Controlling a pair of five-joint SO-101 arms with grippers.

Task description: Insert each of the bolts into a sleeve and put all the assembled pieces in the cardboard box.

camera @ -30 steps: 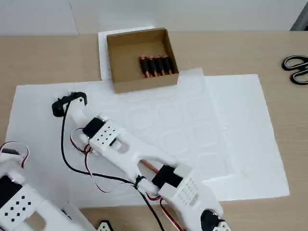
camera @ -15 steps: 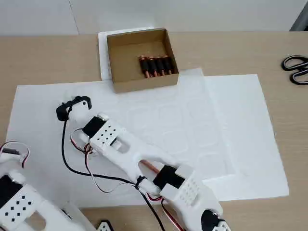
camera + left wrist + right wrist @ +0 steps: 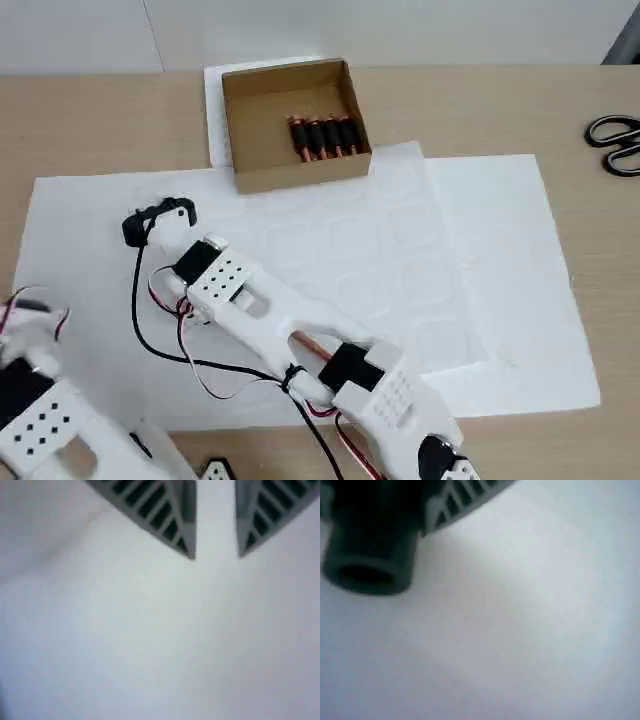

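The cardboard box (image 3: 262,108) stands at the back of the table, with several copper and black assembled pieces (image 3: 324,137) lying side by side in it. My right arm stretches across the white paper to its left part, where my right gripper (image 3: 158,217) is shut on a black sleeve (image 3: 367,555). The sleeve's open end faces the wrist camera beside a ribbed finger (image 3: 465,500). My left gripper (image 3: 216,555) is open just above bare white paper, with nothing between its fingers. The left arm (image 3: 40,420) sits at the near left corner.
White paper (image 3: 450,260) covers most of the table in front of the box. Black scissors (image 3: 615,143) lie at the far right edge. Loose red and black cables (image 3: 165,340) hang from the right arm over the paper.
My right gripper has shifted a little to the right, with the sleeve still in it. The left arm's near part has moved slightly at the bottom left corner.
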